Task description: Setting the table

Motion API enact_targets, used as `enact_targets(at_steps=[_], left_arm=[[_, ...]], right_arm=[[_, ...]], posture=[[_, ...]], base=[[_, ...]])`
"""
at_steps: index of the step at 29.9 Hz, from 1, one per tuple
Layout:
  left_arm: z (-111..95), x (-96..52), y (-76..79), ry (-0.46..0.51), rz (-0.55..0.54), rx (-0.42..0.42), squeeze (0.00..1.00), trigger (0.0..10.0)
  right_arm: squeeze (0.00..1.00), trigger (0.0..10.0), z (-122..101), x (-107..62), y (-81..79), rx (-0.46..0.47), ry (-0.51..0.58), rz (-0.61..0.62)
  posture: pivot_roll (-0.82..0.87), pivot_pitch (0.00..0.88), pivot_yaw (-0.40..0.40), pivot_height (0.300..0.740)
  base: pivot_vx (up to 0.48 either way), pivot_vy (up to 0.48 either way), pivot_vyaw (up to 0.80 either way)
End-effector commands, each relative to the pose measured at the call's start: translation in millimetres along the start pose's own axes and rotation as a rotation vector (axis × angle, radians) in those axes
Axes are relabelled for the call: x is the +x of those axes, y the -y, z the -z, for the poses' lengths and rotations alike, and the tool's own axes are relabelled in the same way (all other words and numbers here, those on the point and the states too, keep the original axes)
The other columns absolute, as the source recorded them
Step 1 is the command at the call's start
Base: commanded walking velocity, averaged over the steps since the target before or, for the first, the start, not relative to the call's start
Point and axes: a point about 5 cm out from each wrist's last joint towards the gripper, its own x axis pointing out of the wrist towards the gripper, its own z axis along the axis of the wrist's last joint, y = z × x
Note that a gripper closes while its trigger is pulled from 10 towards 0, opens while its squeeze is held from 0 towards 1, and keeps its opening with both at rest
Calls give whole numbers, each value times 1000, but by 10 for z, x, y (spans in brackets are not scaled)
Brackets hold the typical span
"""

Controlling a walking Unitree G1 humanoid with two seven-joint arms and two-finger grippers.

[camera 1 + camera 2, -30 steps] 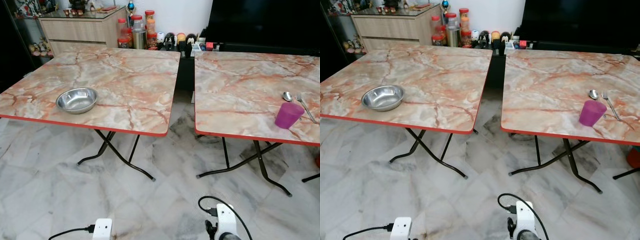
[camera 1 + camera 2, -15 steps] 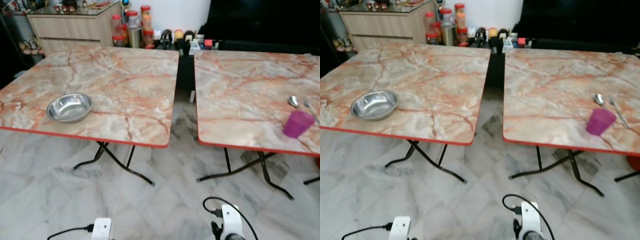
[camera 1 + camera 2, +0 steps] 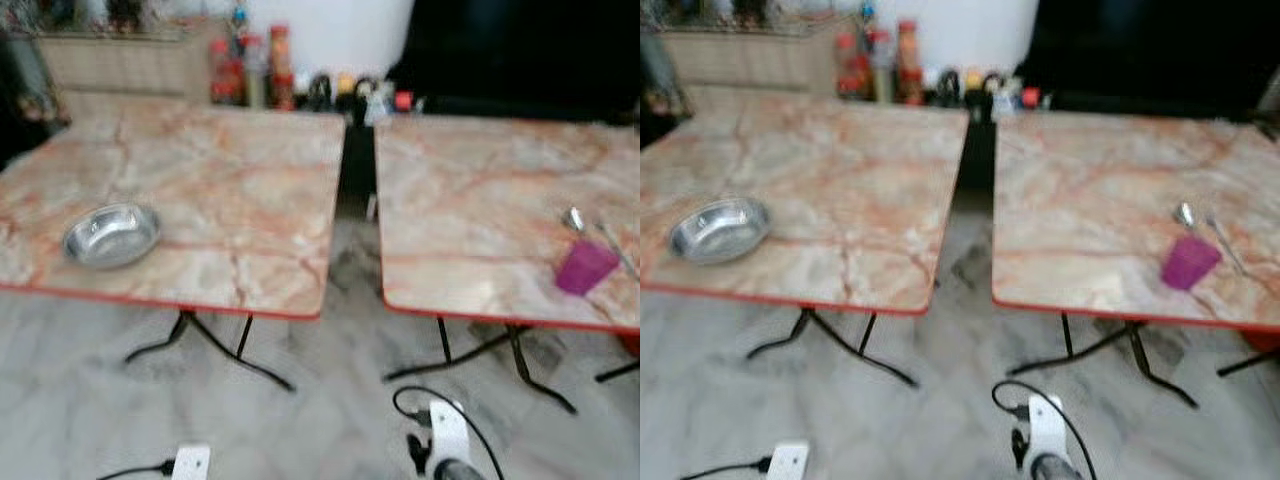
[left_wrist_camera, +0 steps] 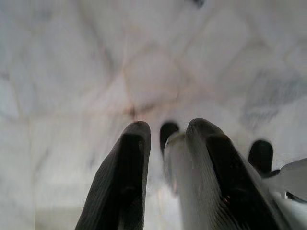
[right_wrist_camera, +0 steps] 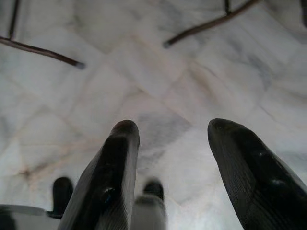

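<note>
Bowl on left table; cup, spoon on right table
Left gripper narrowly parted, right gripper wide, both empty; stage cannot be judged

Both my arms are hanging low at my sides, and the wrists are pointing down. My left gripper is keeping its two black fingers rather near each other, with a narrow gap between them. My right gripper is holding its fingers wide apart. Neither gripper is carrying anything.
</note>
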Motion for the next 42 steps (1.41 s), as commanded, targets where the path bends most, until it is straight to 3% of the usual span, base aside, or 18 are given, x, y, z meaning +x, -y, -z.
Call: enact_targets(at_steps=[1,9,16,20,31,42], left_arm=[[30,-2,54,-11,7,-11,0,10000],[8,-1,53,8,2,-45,0,10000],[-6,5,54,0,9,-18,0,10000],[-9,-16,-220,5,-11,-23,0,10000],[-40,-9,-208,10,-4,-22,0,10000],[-44,-10,-225,11,-8,-28,0,10000]], right_arm=[[0,10000,-18,0,57,-1,4,11],[0,10000,-33,3,1,-34,14,-15],[0,10000,-55,6,-1,-39,21,-19],[0,10000,-64,8,-1,-32,23,-16],[0,10000,-64,7,-5,-25,26,-16],[0,10000,-20,1,8,-95,8,-12]], posture=[[20,0,-26,732],[19,0,-23,732],[20,0,-22,732],[20,0,-21,732],[18,0,-19,732],[19,0,-19,732]], base=[[0,0,0],[0,0,0],[0,-91,0],[0,-371,0],[0,-373,0],[118,-361,277]])
